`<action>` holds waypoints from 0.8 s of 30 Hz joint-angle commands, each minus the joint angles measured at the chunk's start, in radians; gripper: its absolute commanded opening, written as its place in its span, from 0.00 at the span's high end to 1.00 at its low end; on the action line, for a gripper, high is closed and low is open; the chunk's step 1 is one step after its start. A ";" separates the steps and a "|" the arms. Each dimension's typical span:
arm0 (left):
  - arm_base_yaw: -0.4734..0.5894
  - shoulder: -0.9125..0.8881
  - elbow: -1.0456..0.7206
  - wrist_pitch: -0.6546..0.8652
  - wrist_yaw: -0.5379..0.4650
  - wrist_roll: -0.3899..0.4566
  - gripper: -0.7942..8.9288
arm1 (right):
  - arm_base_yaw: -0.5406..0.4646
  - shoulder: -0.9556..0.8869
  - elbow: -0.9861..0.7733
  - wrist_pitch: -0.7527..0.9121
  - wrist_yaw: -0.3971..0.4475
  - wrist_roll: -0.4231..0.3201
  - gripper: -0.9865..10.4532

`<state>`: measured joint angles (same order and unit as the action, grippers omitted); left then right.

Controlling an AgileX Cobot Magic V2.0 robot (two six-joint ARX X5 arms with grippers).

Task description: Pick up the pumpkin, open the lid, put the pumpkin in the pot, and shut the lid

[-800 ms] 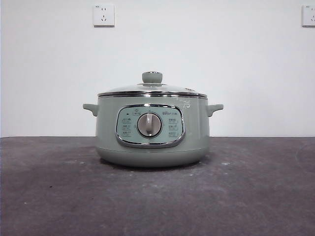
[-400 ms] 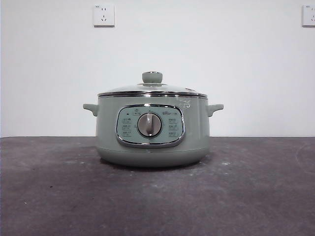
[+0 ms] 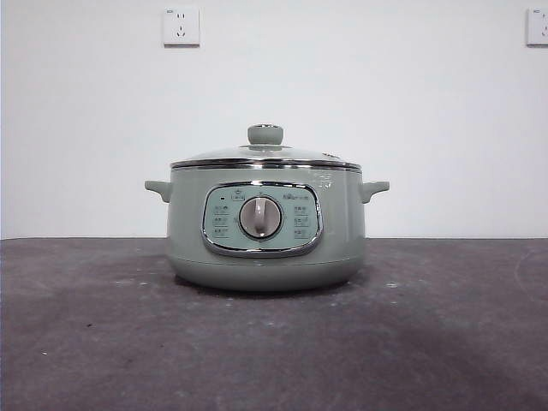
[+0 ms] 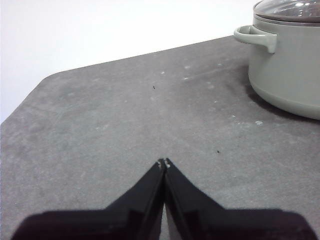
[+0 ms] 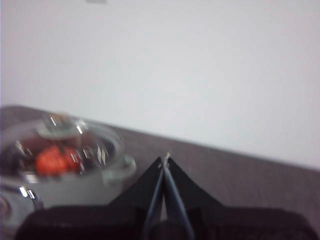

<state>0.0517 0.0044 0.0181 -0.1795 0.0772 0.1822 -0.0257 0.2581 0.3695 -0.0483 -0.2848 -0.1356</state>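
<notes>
Nothing has shifted in front: with the pumpkin [image 5: 51, 161] inside the pot [image 3: 265, 227] under the seated lid [image 3: 265, 155], we keep both closed, empty claws — left claw [image 4: 163, 162], right claw [image 5: 165, 159] — clear above the counter [image 3: 445, 334].

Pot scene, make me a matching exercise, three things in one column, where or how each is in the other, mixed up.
1. pumpkin
2. lid
3. left gripper

A. shut, over bare table
B. seated on the pot
C. inside the pot, seen orange through the glass

Pairs: 1-C, 2-B, 3-A
</notes>
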 commanded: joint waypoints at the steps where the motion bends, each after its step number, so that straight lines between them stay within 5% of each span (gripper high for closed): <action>1: 0.002 -0.002 -0.016 0.000 0.003 -0.005 0.92 | 0.000 -0.056 -0.111 0.038 0.034 -0.001 0.91; 17: 0.002 -0.002 -0.016 0.000 0.003 -0.005 0.92 | 0.003 -0.213 -0.360 0.060 0.055 0.027 0.91; 24: 0.002 -0.002 -0.016 0.000 0.003 -0.005 0.92 | 0.003 -0.252 -0.362 -0.079 0.055 0.033 0.91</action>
<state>0.0517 0.0044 0.0181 -0.1795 0.0772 0.1822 -0.0254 0.0162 0.0181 -0.1219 -0.2325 -0.1158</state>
